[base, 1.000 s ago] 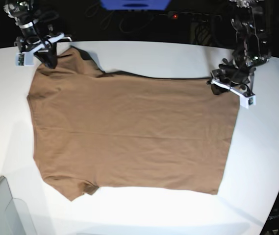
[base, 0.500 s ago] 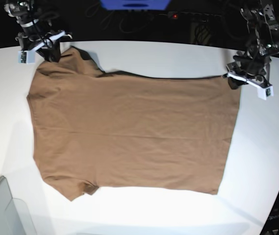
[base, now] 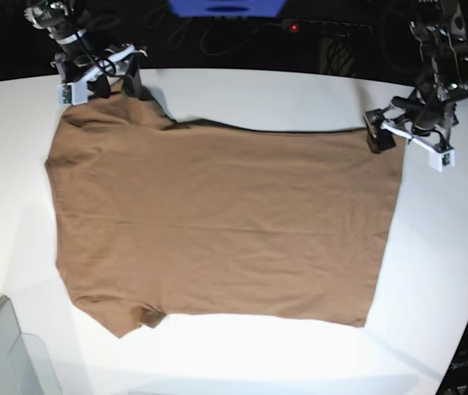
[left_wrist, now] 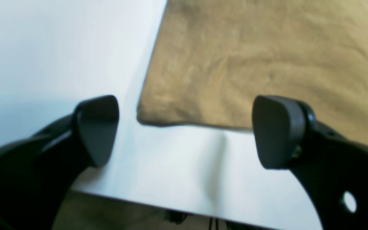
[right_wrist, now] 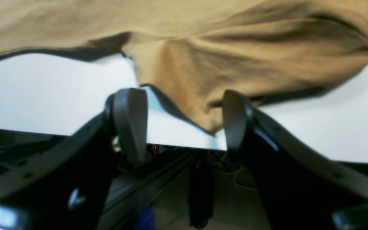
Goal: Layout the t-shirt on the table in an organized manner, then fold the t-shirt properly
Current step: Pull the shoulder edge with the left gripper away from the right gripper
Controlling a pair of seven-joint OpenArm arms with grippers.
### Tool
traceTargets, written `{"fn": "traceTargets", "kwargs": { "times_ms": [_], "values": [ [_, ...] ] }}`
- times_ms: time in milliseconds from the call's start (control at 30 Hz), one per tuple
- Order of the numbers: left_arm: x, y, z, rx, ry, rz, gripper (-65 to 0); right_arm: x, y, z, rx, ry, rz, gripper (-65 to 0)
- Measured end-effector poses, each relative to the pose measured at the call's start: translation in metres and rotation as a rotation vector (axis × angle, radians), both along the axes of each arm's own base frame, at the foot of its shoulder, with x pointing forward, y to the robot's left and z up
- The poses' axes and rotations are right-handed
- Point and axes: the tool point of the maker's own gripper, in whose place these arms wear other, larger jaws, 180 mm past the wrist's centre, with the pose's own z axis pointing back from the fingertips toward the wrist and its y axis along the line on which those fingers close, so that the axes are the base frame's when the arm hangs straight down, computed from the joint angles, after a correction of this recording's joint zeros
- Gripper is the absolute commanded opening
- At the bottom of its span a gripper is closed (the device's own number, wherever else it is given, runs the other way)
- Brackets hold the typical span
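Comparing with a second ago, you see both grippers now spread apart and gripping nothing, where each had been more closed. Your left gripper [base: 404, 141] hangs just off the t-shirt's [base: 217, 222] far hem corner; your right gripper [base: 100, 76] sits at the far sleeve, whose tip lies between its fingers [right_wrist: 129, 124], unclamped. The t-shirt lies spread flat on the table [base: 299, 99], its outline unchanged. A grey bin corner [base: 3, 358] sits near the lower sleeve, apart from it.
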Motion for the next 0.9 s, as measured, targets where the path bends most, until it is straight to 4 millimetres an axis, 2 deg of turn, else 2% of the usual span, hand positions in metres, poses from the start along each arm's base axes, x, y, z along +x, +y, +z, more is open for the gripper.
{"fn": "traceTargets", "kwargs": {
  "times_ms": [133, 533, 600, 667, 800, 867, 900],
  "values": [
    [-0.009, 0.006, -0.014, 0.001, 0.043, 0.014, 0.0, 0.0, 0.0, 0.0, -0.001, 0.0, -0.001, -27.4],
    [-0.005, 0.011, -0.019, 0.01, 0.037, 0.026, -0.2, -0.004, 0.0, -0.002, -0.001, 0.009, -0.001, -27.5],
    [-0.004, 0.012, -0.019, 0.016, 0.037, 0.026, -5.2, -0.006, -0.001, -0.003, -0.002, 0.017, -0.001, -27.4],
    [-0.004, 0.013, -0.021, 0.015, 0.04, 0.03, -13.0, -0.007, -0.001, -0.005, 0.002, 0.019, -0.005, -27.3],
    [0.001, 0.015, -0.026, 0.026, 0.043, 0.027, -31.8, -0.02, -0.005, -0.028, 0.01, 0.083, -0.023, -27.3],
    [0.006, 0.015, -0.029, 0.021, 0.037, 0.032, -40.3, -0.017, -0.007, -0.029, 0.019, 0.068, -0.038, -27.3],
    [0.007, 0.015, -0.03, 0.021, 0.031, 0.032, -42.2, -0.013, -0.008, -0.029, 0.019, 0.061, -0.04, -27.3]
  ]
}}
